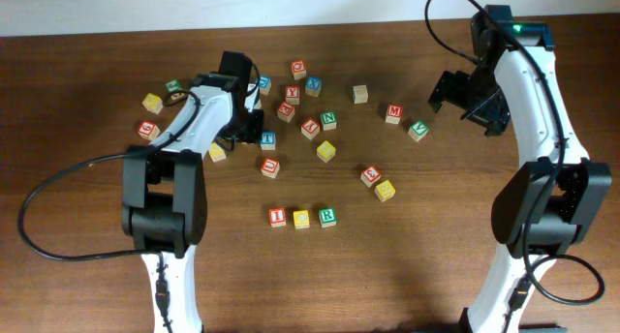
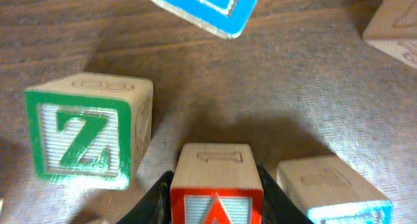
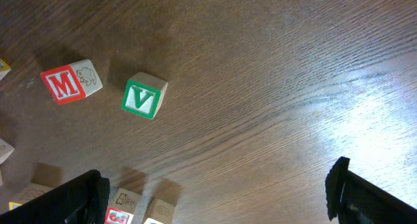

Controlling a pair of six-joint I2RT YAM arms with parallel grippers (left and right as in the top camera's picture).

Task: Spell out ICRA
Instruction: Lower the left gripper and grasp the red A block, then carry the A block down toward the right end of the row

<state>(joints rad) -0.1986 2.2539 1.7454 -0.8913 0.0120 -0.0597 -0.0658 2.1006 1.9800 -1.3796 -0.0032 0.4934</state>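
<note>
At the left of the brown wooden table (image 1: 436, 265), about ten o'clock from its centre, the left gripper (image 2: 216, 201) is down among the loose letter blocks. Its black fingers (image 2: 154, 196) lie against both side faces of the small wooden red A cube (image 2: 217, 165), which looks clamped between them, though the view cuts off the fingertips. A wooden green Z cube (image 2: 85, 129) stands apart at ten o'clock of it, and a wooden blue-edged cube (image 2: 335, 191) sits just beside it at three o'clock, near the right finger. The red A cube should be light, rigid and smooth-faced, so a square pinch on two opposite flat sides suits it, while a hold on the corners would let it twist. Toward six o'clock of centre the small wooden red I cube (image 1: 278, 217), yellow C cube (image 1: 301, 219) and green R cube (image 1: 327, 216) lie close together in a row, with the place at three o'clock of the R free. At the far right, the right gripper (image 3: 212, 195) hangs with fingers spread wide, grasping nothing, a wooden red M cube (image 3: 65, 84) and green V cube (image 3: 142, 97) at its ten o'clock.
</note>
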